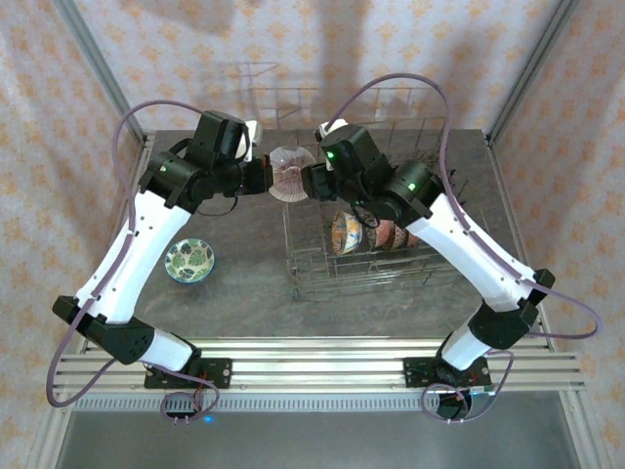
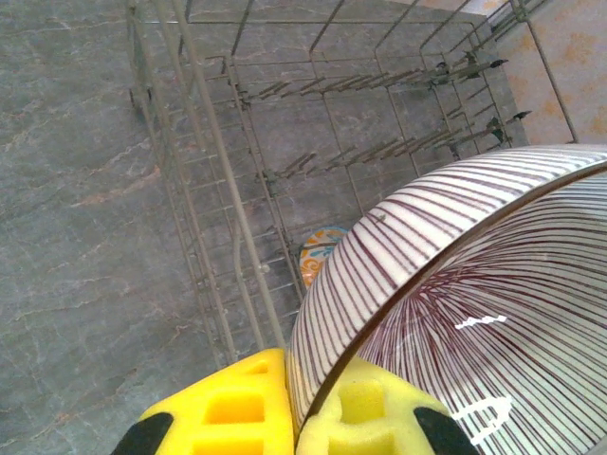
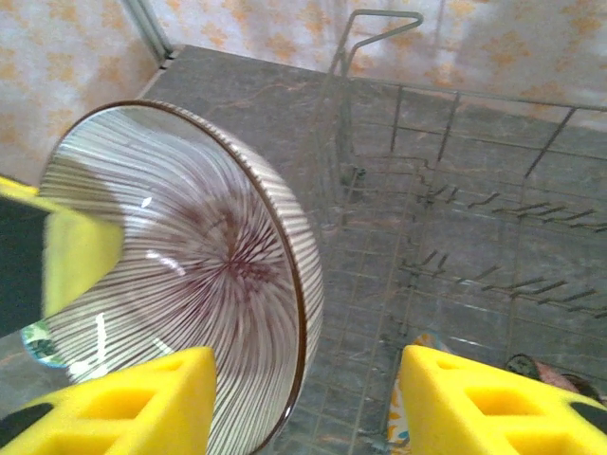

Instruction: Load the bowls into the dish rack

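Observation:
A bowl with fine maroon stripes on white hangs on edge over the left rim of the dish rack. My left gripper is shut on its rim, the yellow fingers pinching the wall of the bowl. From the other side my right gripper stands open. Its pads straddle the striped bowl's near rim, which lies about midway between them. Patterned bowls stand in the rack. A green bowl lies on the table.
The rack's wire wall and handle rise just behind the held bowl, and rows of tines stand below it. An orange-patterned bowl sits in the rack under the striped one. Grey tabletop lies left of the rack.

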Robot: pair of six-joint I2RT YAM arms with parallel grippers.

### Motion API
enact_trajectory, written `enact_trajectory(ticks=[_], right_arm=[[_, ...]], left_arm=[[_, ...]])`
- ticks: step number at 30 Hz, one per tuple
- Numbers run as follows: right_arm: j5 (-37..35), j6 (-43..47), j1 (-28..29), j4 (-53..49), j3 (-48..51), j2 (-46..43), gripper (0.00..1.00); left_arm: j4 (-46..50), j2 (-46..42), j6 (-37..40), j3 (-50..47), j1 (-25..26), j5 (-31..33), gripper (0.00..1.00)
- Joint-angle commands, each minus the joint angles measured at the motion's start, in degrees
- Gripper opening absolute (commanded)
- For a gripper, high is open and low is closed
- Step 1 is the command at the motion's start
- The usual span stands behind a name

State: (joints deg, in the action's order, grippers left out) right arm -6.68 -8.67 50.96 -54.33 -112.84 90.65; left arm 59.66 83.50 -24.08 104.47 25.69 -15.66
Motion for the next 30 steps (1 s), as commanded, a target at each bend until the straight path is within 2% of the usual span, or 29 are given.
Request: enact_trajectory(ticks=[1, 11, 18, 22, 30], right_arm=[[-6.5, -2.1, -0.1, 1.4, -0.7, 0.0, 0.49], [-6.6, -3.0, -0.1, 2.5, 0.9, 0.4, 0.36], [-3.8, -2.7, -0.1, 1.4, 0.0, 1.5, 0.33], [-4.0, -2.6, -0.1, 0.8, 0.0, 1.8, 0.19], [-6.3, -3.5, -0.1, 0.7, 0.0, 1.5, 0.09]], left_arm=[[-2.6, -0.9, -0.3, 1.9, 0.7, 2.4, 0.0], [-4.5, -1.3, -1.3, 1.4, 1.8, 3.1, 0.0], [-4.6, -1.1, -1.6, 1.5, 2.5, 3.4, 0.0], [-4.7, -0.9, -1.7, 1.8, 2.6, 3.4, 0.0], [-4.4, -0.2, -2.2, 1.5, 3.4, 2.1, 0.0]])
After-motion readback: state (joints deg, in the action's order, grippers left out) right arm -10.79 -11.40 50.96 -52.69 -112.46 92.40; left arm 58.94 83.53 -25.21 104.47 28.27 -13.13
